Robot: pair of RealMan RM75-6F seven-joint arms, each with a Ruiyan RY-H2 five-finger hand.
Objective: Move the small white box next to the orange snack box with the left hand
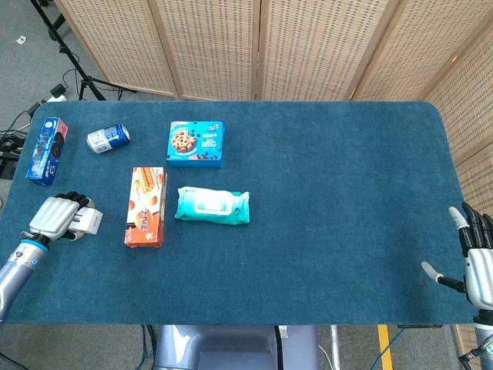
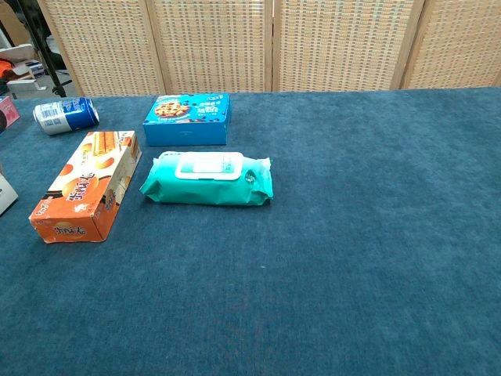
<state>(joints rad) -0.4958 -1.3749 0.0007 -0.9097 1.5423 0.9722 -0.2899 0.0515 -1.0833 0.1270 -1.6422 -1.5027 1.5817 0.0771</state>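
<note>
The small white box [image 1: 90,222] lies on the blue table left of the orange snack box [image 1: 146,206], with a narrow gap between them. My left hand [image 1: 55,217] sits on the white box's left part, its fingers curled down around it. In the chest view only a sliver of the white box [image 2: 4,193] shows at the left edge, beside the orange snack box [image 2: 86,186]; the left hand is outside that view. My right hand [image 1: 476,262] hovers above the table's near right corner, fingers apart and holding nothing.
A teal wipes pack [image 1: 212,206] lies right of the orange box. Behind them are a blue cookie box [image 1: 196,144], a lying drink can [image 1: 108,139] and a long blue biscuit box [image 1: 46,149] near the left edge.
</note>
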